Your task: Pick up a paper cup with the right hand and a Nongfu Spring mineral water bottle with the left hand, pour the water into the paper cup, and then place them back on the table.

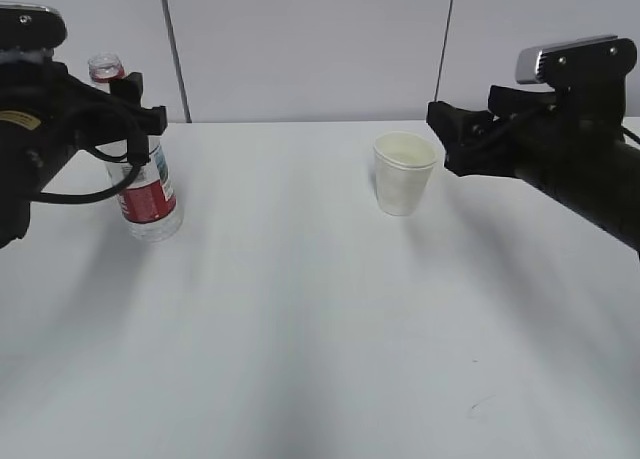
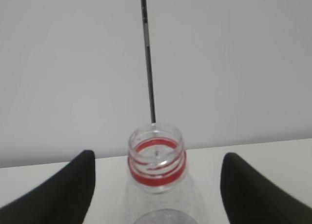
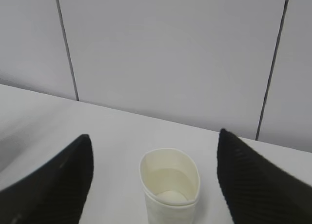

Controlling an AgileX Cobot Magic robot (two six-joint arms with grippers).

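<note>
The clear water bottle (image 1: 148, 184), with a red-and-white label and a red neck ring, stands uncapped at the table's far left. My left gripper (image 1: 140, 107) is open and straddles its upper part. In the left wrist view the bottle's neck (image 2: 156, 155) sits between the fingers (image 2: 58, 194) with gaps on both sides. The off-white paper cup (image 1: 404, 174) stands upright right of centre. My right gripper (image 1: 447, 139) is open just right of it. In the right wrist view the cup (image 3: 169, 182), its rim pressed oval, sits between the spread fingers (image 3: 253, 185), untouched. I cannot tell any water level.
The white table (image 1: 300, 329) stretches wide toward the front. A pale panelled wall (image 1: 300, 39) with dark seams stands right behind the table's far edge. Nothing else stands on the table.
</note>
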